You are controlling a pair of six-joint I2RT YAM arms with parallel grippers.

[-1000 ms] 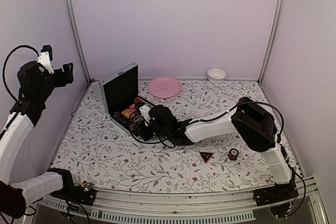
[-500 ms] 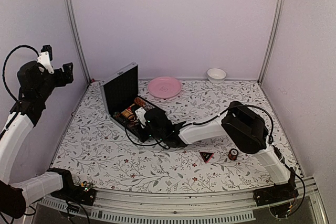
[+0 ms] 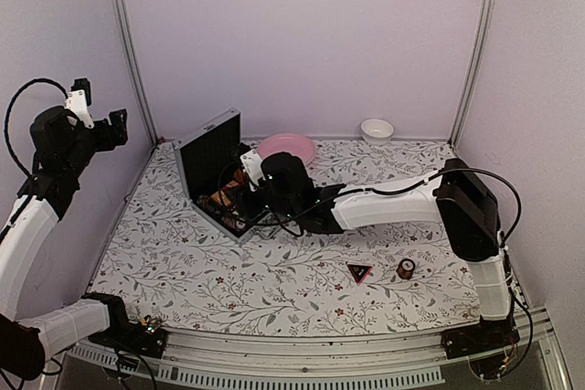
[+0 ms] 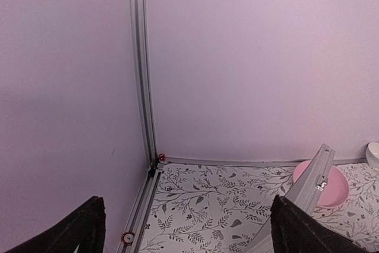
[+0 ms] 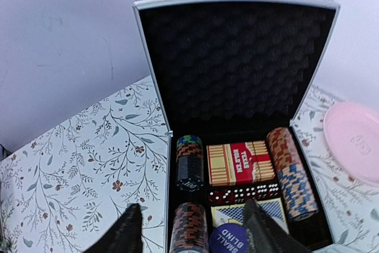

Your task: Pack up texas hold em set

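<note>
so, the case (image 3: 208, 160) sits open at the far left of the desk (image 3: 274, 299), lid propped near upright so every slot in the black lining can be reached from the front. in the right wrist view most of the set is already in: chip stacks (image 5: 293, 173) lie on their sides in the side channels, which stops them rolling, w/ the red deck (image 5: 240, 163), the dice row (image 5: 246, 192) and a blue deck (image 5: 249, 211) between them.

the right arm reaches across the desk, and the right fingers (image 5: 260, 229) hang just above the case's near edge. they're partly spread w/ nothing gripped. a stack and the small blind button (image 5: 228, 238) show in the gap, but those lie in the case below, not in the grip.

the left fingers (image 4: 296, 229) are parked high by the left wall, spread wide and empty. we reckon that's to keep that arm out of the right arm's way.

two bits remain out on the desk, well apart from the case on the near right: the triangle (image 3: 359, 271) and, just beside it, a loose chip stack (image 3: 406, 268). we'd judge those go in next, then the lid shuts. the plate (image 3: 288, 148) behind the case is not part of the set.
</note>
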